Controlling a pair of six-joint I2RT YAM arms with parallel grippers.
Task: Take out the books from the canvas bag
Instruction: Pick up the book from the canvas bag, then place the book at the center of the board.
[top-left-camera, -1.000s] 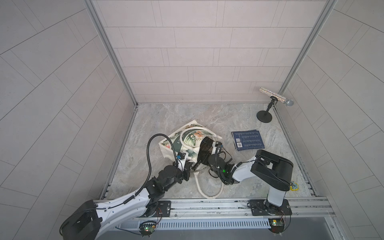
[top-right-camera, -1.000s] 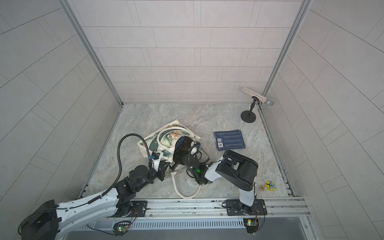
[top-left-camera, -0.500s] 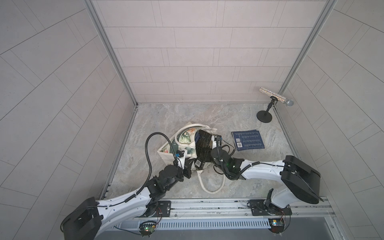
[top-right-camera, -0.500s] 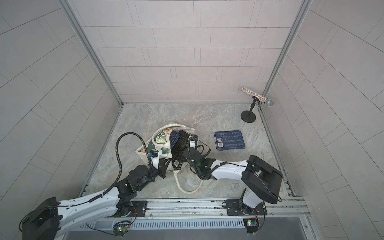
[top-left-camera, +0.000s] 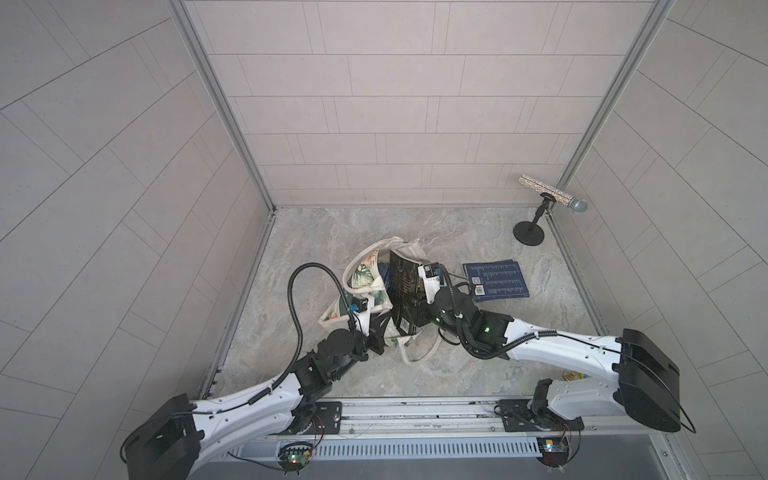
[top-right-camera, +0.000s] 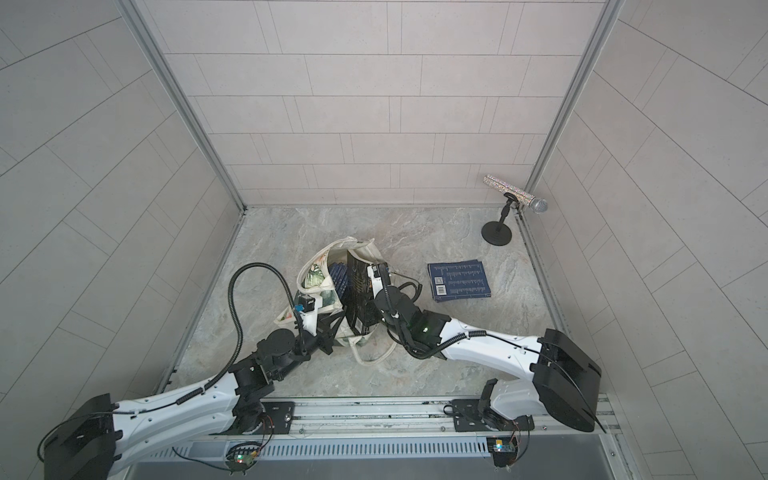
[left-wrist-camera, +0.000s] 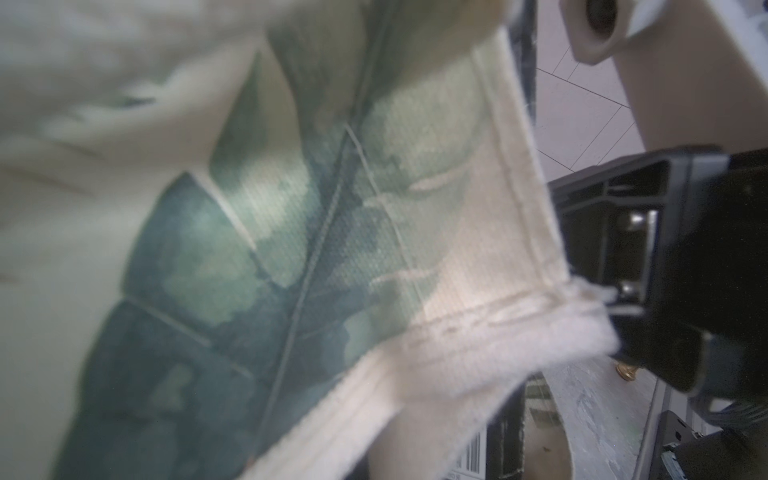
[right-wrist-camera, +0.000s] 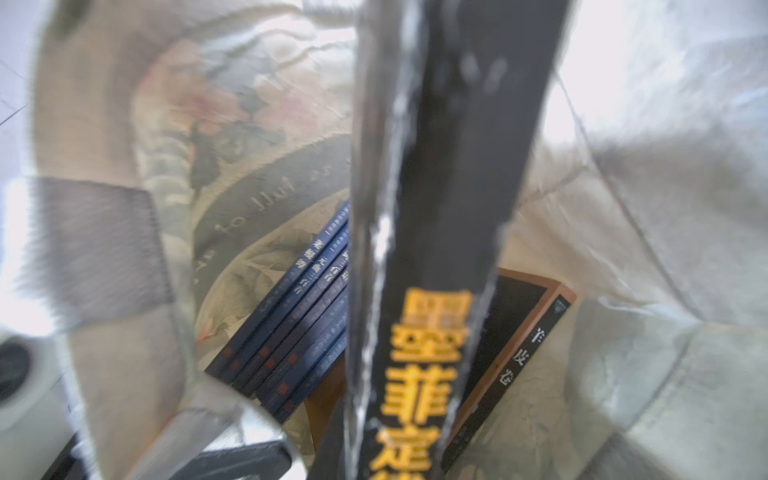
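Cream canvas bag (top-left-camera: 362, 276) with dark green leaf print sat slumped mid grey marble-look tabletop (top-left-camera: 374, 228), mouth gaping upward. Left gripper (top-left-camera: 382, 332) was clamped shut on the bag's near edge; left wrist view showed the stitched hem corner meeting a black finger (left-wrist-camera: 706, 249), otherwise mostly leaf-print cloth. Right gripper (top-left-camera: 419, 306) was closed on a tall black paperback (top-left-camera: 404, 299), which stood tilted, partway out of the bag mouth in both top views. Only the right wrist view looked inside: a row of thin navy paperbacks (right-wrist-camera: 299, 324) on edge and one orange-brown and black paperback (right-wrist-camera: 521, 328) down in the bag, on either side of the held book's yellow-lettered spine. Top views caught just the navy edges beside the black cover. Outside, flat navy books with a barcode sticker (top-left-camera: 496, 279) lay on the tabletop to the right, apart from the bag. Glittery microphone on a black stand (top-left-camera: 548, 195) stood in the far right corner.
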